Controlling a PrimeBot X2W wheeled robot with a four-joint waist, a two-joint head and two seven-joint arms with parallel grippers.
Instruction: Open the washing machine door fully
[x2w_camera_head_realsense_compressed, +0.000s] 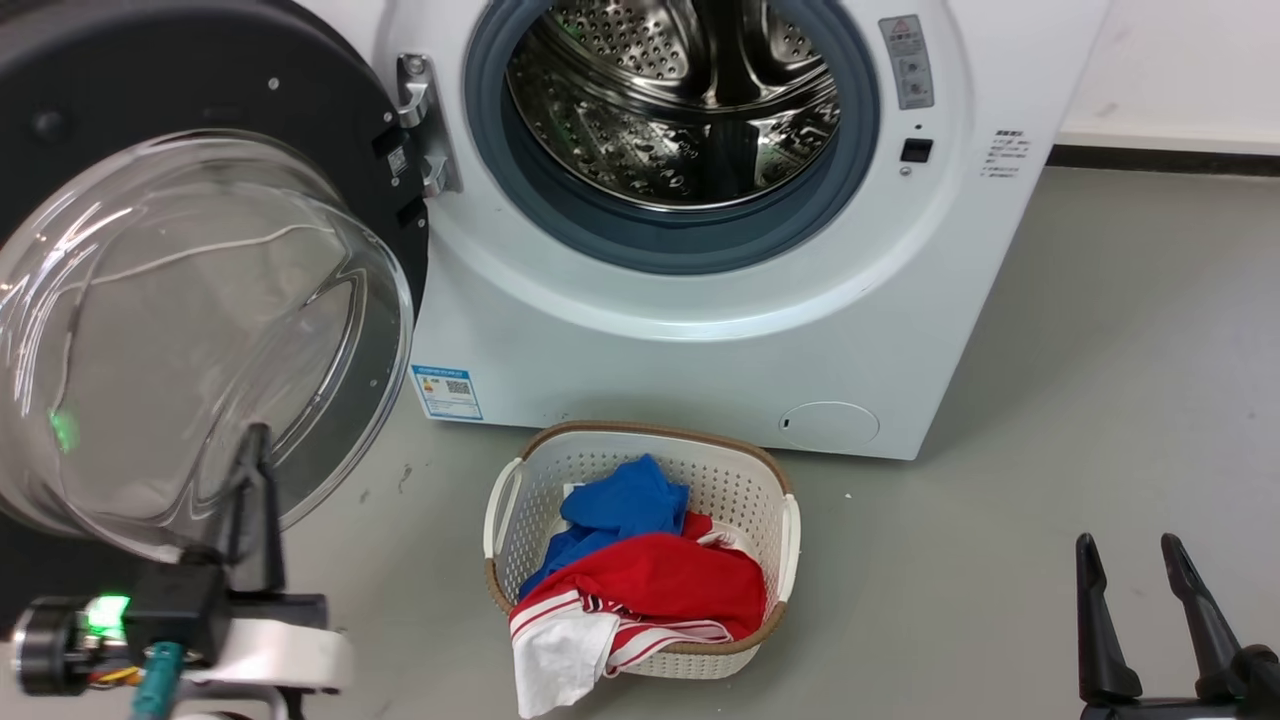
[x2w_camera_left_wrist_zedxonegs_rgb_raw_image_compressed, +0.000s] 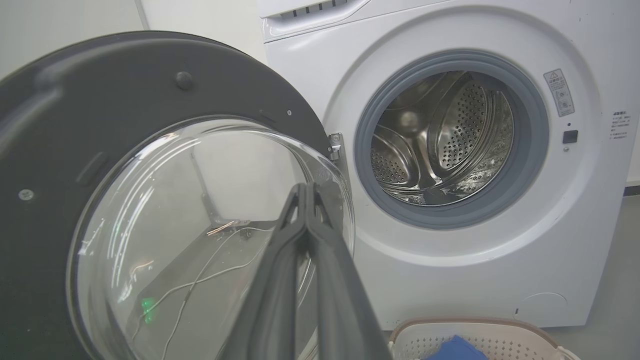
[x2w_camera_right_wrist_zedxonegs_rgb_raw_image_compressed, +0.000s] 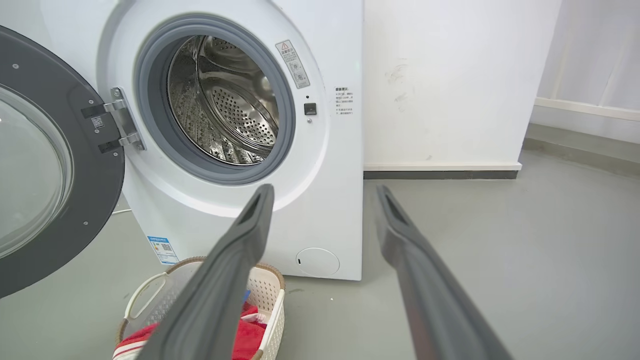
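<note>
My left gripper (x2w_camera_left_wrist_zedxonegs_rgb_raw_image_compressed: 306, 191), its 2 fingers (x2w_camera_left_wrist_zedxonegs_rgb_raw_image_compressed: 280, 280) pressed together with nothing between them, points up at the lower right of the glass bowl (x2w_camera_left_wrist_zedxonegs_rgb_raw_image_compressed: 175, 225) of the door (x2w_camera_left_wrist_zedxonegs_rgb_raw_image_compressed: 75, 125). Whether the tips touch the glass I cannot tell. The door stands swung out from the machine (x2w_camera_left_wrist_zedxonegs_rgb_raw_image_compressed: 450, 280), inner face toward me. It hangs on the hinge (x2w_camera_left_wrist_zedxonegs_rgb_raw_image_compressed: 334, 146) at its right edge, with its free edge off to my left. So the door lies straight ahead of this gripper and leftward, and the hinge line runs upright just right of the fingertips.

In my judgement, opening it further means pushing the inner face leftward and back, away from the drum (x2w_camera_left_wrist_zedxonegs_rgb_raw_image_compressed: 450, 145). A push nearer the free edge than the hinge would give more turn. My left arm is plainly the nearer 1. My right gripper (x2w_camera_head_realsense_compressed: 1128, 548) hangs spread and empty low at the right, well apart from the door, beyond the basket (x2w_camera_head_realsense_compressed: 650, 435) of clothes (x2w_camera_head_realsense_compressed: 650, 580) before the machine.
</note>
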